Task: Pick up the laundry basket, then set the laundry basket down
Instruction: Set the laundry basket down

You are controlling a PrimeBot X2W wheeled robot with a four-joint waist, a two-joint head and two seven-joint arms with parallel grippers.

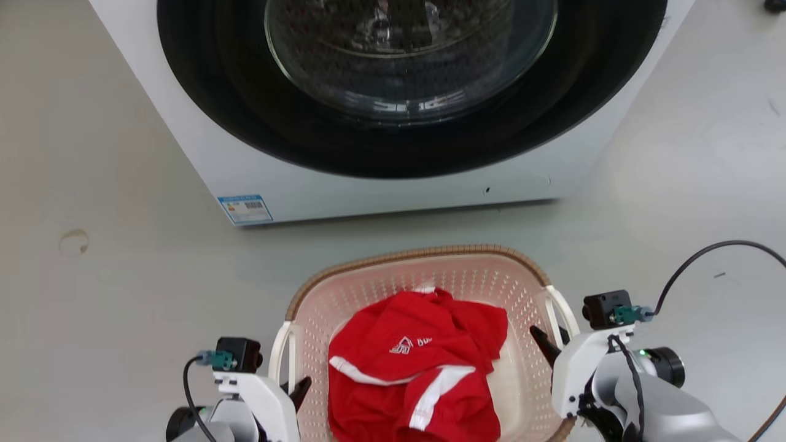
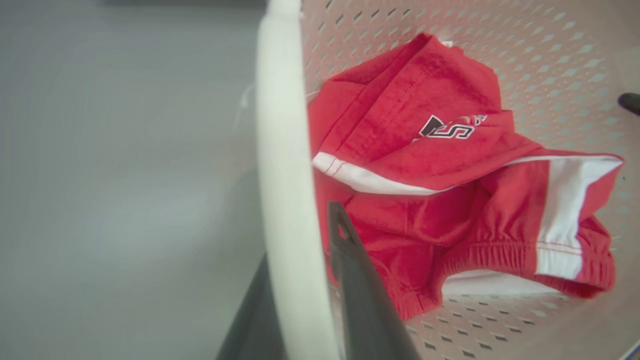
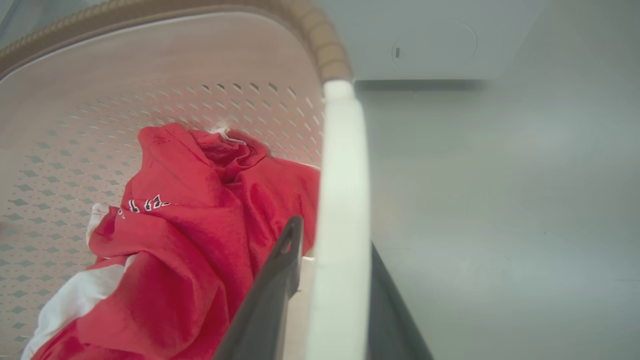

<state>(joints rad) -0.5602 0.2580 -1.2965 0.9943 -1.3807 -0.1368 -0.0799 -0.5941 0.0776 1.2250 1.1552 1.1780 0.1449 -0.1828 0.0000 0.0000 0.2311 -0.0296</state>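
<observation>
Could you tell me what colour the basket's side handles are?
White; the left wrist view shows the laundry basket handle best.

A white front-loading washing machine [image 1: 368, 196] stands on the pale grey floor [image 1: 92, 319], its dark-ringed glass door [image 1: 411, 55] shut and a blue-edged label [image 1: 245, 209] at its lower left corner. Just in front of it is the laundry basket [image 1: 430, 253], pale pink and perforated with a brown woven-look rim, holding a crumpled red garment [image 1: 424, 368] with white stripes and a small logo. The left hand [image 1: 291, 390] is at the basket's white left handle [image 1: 279, 353], with one dark finger inside the wall. The right hand [image 1: 556, 347] is at the right handle [image 1: 563, 310], likewise with one finger inside. Whether either grips its handle cannot be made out.
</observation>
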